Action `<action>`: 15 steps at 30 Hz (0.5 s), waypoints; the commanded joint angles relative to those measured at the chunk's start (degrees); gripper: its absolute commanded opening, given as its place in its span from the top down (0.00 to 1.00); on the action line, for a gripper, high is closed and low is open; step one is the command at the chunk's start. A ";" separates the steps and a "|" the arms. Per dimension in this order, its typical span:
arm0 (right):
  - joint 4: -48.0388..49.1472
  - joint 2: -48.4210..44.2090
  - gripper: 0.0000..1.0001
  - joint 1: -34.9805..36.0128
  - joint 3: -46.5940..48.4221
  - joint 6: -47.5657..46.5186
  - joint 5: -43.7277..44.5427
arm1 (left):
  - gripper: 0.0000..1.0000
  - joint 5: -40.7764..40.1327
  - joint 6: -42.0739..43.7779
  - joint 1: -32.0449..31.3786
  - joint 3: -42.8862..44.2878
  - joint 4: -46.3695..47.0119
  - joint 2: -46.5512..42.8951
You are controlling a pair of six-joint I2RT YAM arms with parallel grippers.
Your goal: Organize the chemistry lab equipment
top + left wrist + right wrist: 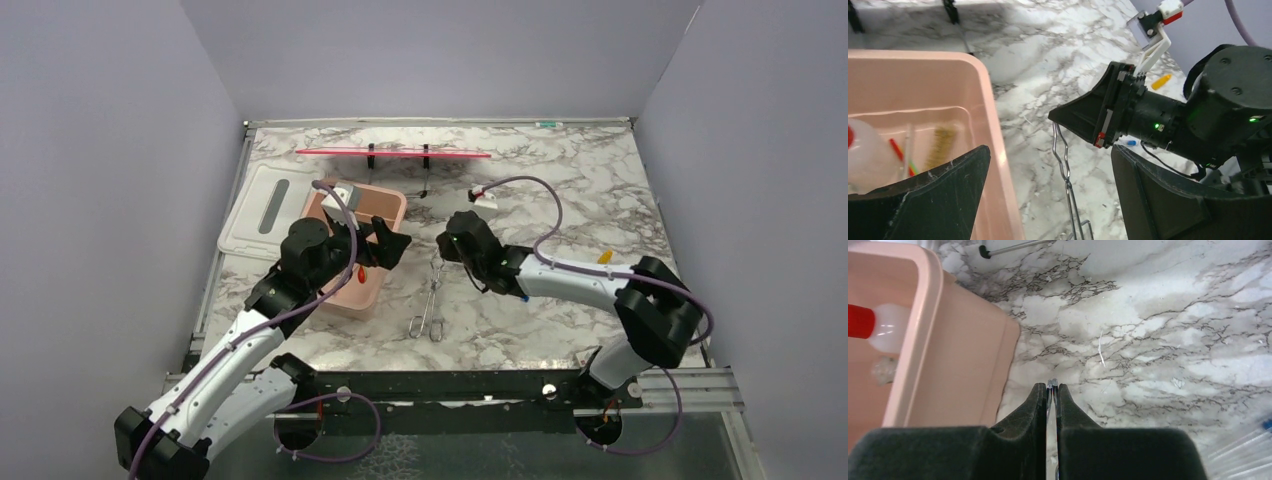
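Marble-patterned bench (pixel 560 190) lay between plain lilac walls, and on its left half we saw a pink plastic tub (pixel 392 203) beside a white board (pixel 262 210). We found the left gripper (pixel 368 245) hovering over the tub's right rim with its jaws spread wide, holding nothing. Inside the tub, in the left wrist view, lay a clear squeeze bottle (pixel 863 155) with a red nozzle, a small brush (pixel 941 145) and a thin red-and-green tool (pixel 898 150) that we could not name more closely. Just right of the tub the metal tongs (pixel 430 300) were held with their tips off the bench, their loop handles toward the arm bases. We saw the right gripper (pixel 447 243) low at their far end, its jaws pressed together on the tongs' thin tips, which showed between the pads in the right wrist view. Farther right, a small yellow item (pixel 604 257) and a blue-capped tube (pixel 1131 142) lay on the bench, well apart from the tub. A red bar (pixel 395 153) on two black stands stood along the back.
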 commanded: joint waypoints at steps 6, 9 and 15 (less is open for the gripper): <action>3.57 -15.77 0.99 -0.53 -7.08 7.23 -3.26 | 0.15 17.59 -10.97 -0.43 -1.19 6.21 9.05; 2.01 -18.42 1.00 -0.55 -7.74 9.70 -2.90 | 0.15 24.23 -13.38 -0.87 -1.29 9.26 12.89; 0.19 -20.57 0.99 -0.55 -6.11 11.81 -1.81 | 0.37 26.62 -18.03 -4.12 -2.08 12.96 16.51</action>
